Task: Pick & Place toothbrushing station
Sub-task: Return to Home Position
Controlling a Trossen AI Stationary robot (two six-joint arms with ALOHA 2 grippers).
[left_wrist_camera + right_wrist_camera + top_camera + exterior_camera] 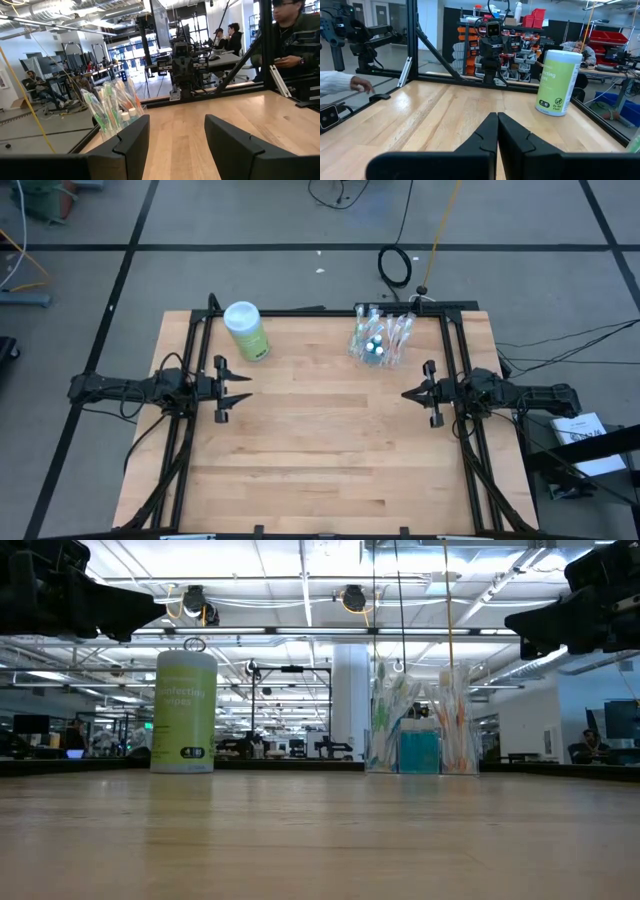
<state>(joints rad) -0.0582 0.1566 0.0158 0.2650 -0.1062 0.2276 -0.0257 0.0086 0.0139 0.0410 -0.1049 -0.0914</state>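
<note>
Left gripper (243, 388), seen from above, hangs over the left edge of the bench (320, 470) with its two fingers spread apart and nothing between them; the right gripper (408, 393) faces it from the right edge, fingers pressed together and empty. The clear cup (378, 340), crowded with upright toothbrushes (400, 330), stands by the far edge near the far right corner, and a green canister (246, 330) with a white lid stands by the far edge towards the left, well apart from the cup. Level view: canister (185, 712) and cup (420, 730) both sit upright on the bench, something blue low inside the cup, and both arms are raised clear of the wood. Left wrist view: open fingers (235, 145) frame bare bench, with the cup (112, 117) off to one side and a seated person (292, 35) beyond the frame. Right wrist view: closed fingers (515, 137) point across the bench, with the canister (557, 82) off to the right, and a person's hand (360, 85) reaches in beside the bench edge.
</note>
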